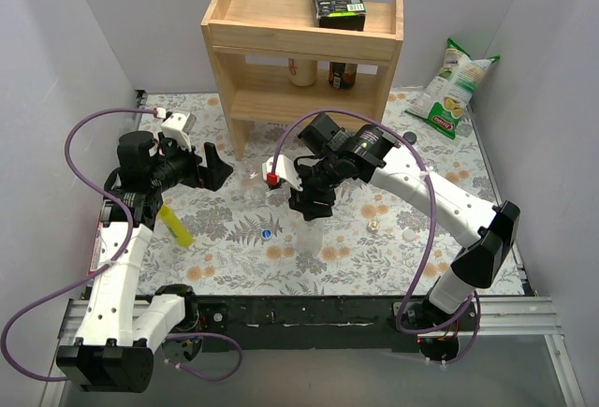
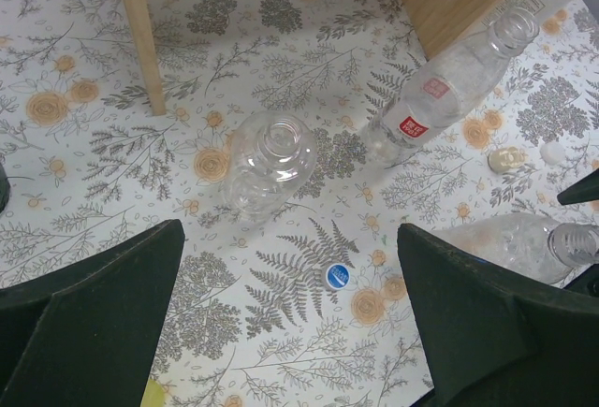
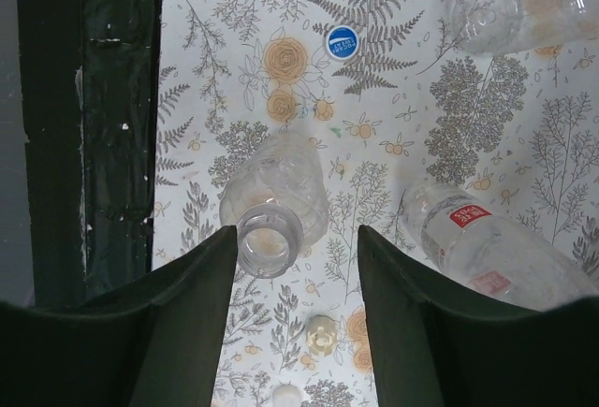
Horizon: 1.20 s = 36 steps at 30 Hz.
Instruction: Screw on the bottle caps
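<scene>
On the flowery bench (image 2: pixel 84 61), right under the right gripper (image 3: pixel 296 231), stands a clear bottle (image 3: pixel 276 203) with its neck bare. A red-label bottle (image 3: pixel 473 248) stands just beside it, and a third bottle (image 2: pixel 271 156) stands nearer the wooden shelf (image 1: pixel 304 47). None of them has a cap on yet. The blue cap (image 3: pixel 342 40) lies flat on the bench between the bottles and touches none of them. A pale cap (image 3: pixel 321 334) lies near the red-label bottle. The right gripper is part open, and the first bottle's neck shows between its two fingers; I cannot tell if they touch it. The left gripper (image 2: pixel 290 227) is spread wide and holds nothing. I think the job is only at its start: each cap must be picked up, put on a neck and turned tight.
</scene>
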Each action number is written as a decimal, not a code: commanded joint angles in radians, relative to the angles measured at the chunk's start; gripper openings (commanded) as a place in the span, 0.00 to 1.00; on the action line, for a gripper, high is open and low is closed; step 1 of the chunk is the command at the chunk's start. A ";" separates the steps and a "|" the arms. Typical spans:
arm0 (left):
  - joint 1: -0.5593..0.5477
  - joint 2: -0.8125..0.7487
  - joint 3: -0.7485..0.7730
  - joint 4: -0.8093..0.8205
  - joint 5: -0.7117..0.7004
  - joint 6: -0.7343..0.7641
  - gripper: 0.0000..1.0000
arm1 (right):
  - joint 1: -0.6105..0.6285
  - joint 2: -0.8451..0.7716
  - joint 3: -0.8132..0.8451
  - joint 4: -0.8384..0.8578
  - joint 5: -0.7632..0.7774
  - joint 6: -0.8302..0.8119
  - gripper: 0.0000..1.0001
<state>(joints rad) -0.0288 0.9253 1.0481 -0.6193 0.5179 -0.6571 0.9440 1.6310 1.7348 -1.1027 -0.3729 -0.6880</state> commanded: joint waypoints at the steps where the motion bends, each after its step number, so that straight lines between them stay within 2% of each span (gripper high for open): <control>1: 0.004 0.000 0.029 0.015 0.036 -0.009 0.98 | 0.004 -0.042 0.022 -0.046 -0.049 -0.024 0.62; 13: 0.004 -0.005 0.015 0.026 0.047 -0.015 0.98 | 0.004 -0.028 0.011 -0.031 -0.021 -0.022 0.62; 26: 0.004 -0.005 0.003 0.030 0.057 -0.012 0.98 | 0.006 -0.014 -0.029 -0.014 -0.020 -0.024 0.55; 36: 0.004 -0.003 -0.007 0.032 0.060 -0.012 0.98 | 0.010 0.010 -0.026 0.003 -0.034 -0.021 0.54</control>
<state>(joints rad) -0.0288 0.9279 1.0477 -0.5983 0.5606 -0.6701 0.9447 1.6287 1.7042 -1.1236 -0.3882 -0.7074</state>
